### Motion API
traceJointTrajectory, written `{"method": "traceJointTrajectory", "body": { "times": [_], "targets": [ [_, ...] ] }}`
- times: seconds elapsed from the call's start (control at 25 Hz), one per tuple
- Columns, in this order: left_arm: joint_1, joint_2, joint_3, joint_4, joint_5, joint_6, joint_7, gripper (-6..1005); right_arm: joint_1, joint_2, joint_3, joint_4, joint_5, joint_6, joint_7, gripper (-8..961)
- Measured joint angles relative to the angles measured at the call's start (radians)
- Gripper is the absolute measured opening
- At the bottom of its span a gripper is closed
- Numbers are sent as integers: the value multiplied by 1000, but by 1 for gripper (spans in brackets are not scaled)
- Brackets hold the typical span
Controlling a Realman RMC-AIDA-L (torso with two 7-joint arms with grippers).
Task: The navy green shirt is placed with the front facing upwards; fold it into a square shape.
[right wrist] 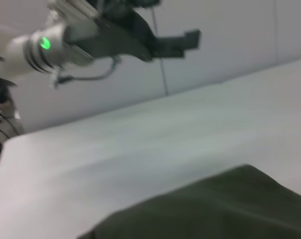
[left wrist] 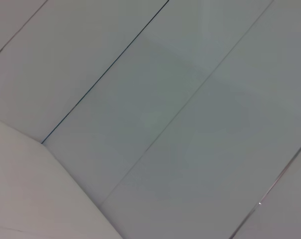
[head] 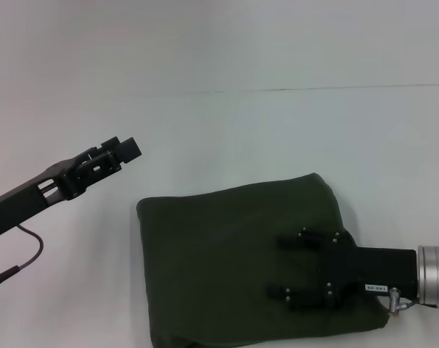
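Note:
The navy green shirt [head: 219, 268] lies on the white table [head: 241, 138] folded into a rough square, plain cloth facing up and no print showing. My right gripper [head: 292, 267] hovers low over the shirt's right part. It is open, one finger toward the far side and one toward the near side, with nothing between them. My left gripper [head: 125, 148] is raised above the table, left of the shirt and apart from it. The right wrist view shows a corner of the shirt [right wrist: 230, 209] and the left gripper [right wrist: 182, 41] beyond it. The left wrist view shows neither the shirt nor a gripper.
A thin seam [head: 313, 89] runs across the far side of the table. A cable [head: 32, 255] hangs from the left arm at the left edge. The left wrist view shows only pale panels with dark seams [left wrist: 105, 74].

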Motion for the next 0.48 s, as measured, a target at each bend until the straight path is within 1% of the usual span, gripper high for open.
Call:
{"method": "traceJointTrajectory", "body": {
  "times": [0.12,0.28,0.48],
  "targets": [
    [0,0,0,0,-1,0,0,922,9,2,-25,-3,-6,-15,-1,925],
    [0,-1,-1,0,-2,-1,-1,922,14,5,-83,2,-8,23,-1,925],
    [1,-1,-5,-1,0,-4,-15,922,7,3,-88,0,-3,35,4,925]
  ]
}}
